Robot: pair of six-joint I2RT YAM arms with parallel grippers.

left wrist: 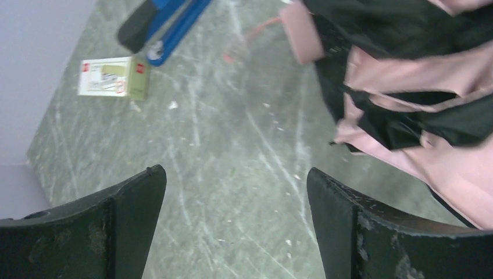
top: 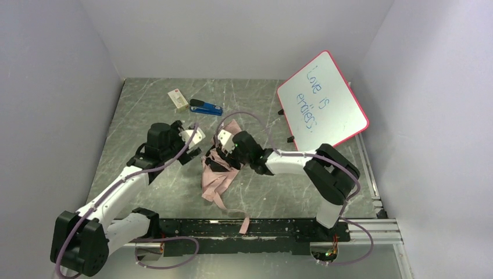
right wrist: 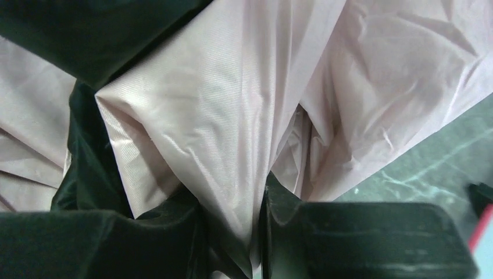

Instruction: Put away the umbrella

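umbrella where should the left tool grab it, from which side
Probably the pink handle at the umbrella's far end, coming from the left, beside the open left tool. It looks like the only firm, exposed part; the rest is loose fabric that the right tool pinches.

Bare tabletop [left wrist: 192, 116] under the open left pincer [left wrist: 235, 174]; umbrella [left wrist: 407, 116] close on its right, stapler [left wrist: 165, 23] and box [left wrist: 113, 77] beyond.

Top: high at the near edge, facing down on the whole table [top: 145, 104]. Left wrist: low over it, shares stapler [left wrist: 168, 26]. Right wrist: tight on umbrella [right wrist: 232, 116] fabric.
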